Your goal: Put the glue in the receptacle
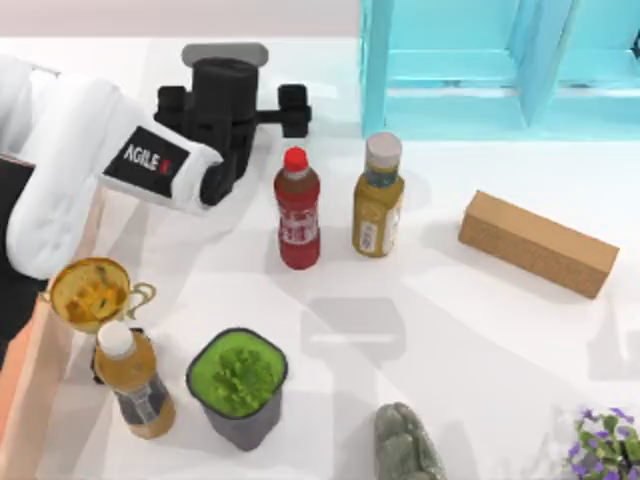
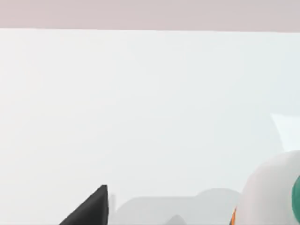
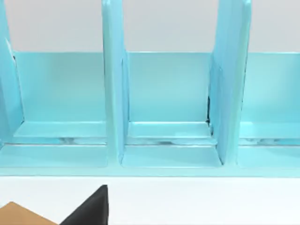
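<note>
Glue (image 2: 274, 192) beside left gripper (image 1: 225, 110)

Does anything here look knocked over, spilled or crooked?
Nothing looks spilled or toppled. The red bottle, trophy and plant pot all stand upright. The box lies flat but at a slant to the shelf behind it, which is mildly untidy.

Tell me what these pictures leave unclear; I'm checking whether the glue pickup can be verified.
- White squeeze glue bottle with green cap: left wrist view, cut off by the frame corner; whether it is held cannot be told.
- Left gripper: top view, its black fingers show, spread apart on either side of the body.
- Salmon-orange receptacle with pale wooden walls: top view, cut off by the left edge.
</note>
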{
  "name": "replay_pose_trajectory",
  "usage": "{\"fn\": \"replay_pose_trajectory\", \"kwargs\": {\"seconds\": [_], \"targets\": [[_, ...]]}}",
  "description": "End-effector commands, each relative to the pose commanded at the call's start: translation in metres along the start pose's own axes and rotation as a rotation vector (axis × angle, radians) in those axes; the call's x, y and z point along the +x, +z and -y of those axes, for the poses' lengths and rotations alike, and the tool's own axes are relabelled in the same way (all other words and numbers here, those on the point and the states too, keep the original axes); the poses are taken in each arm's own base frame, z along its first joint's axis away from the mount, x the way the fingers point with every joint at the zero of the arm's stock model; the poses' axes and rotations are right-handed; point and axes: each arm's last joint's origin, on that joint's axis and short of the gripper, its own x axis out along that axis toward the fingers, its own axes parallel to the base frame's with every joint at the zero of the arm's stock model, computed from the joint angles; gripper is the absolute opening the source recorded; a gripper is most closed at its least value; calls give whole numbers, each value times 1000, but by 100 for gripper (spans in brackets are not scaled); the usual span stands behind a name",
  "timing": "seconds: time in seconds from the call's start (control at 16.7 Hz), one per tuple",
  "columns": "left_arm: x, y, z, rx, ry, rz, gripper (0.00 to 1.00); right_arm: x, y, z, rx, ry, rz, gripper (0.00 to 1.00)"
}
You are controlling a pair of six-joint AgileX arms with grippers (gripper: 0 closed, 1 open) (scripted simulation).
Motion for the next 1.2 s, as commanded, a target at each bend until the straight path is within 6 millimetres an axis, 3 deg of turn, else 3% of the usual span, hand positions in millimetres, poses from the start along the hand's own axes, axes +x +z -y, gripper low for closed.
{"fn": "replay_pose_trajectory", "kwargs": {"seconds": [0.3, 1.08, 1.2], "targets": [[3, -1, 0, 0, 0, 0, 100, 0, 0, 0, 0, 0, 0, 100], [3, -1, 0, 0, 0, 0, 2, 0, 0, 0, 0, 0, 0, 100], [3, -1, 0, 0, 0, 0, 0, 0, 0, 0, 0, 0, 0, 100]]}}
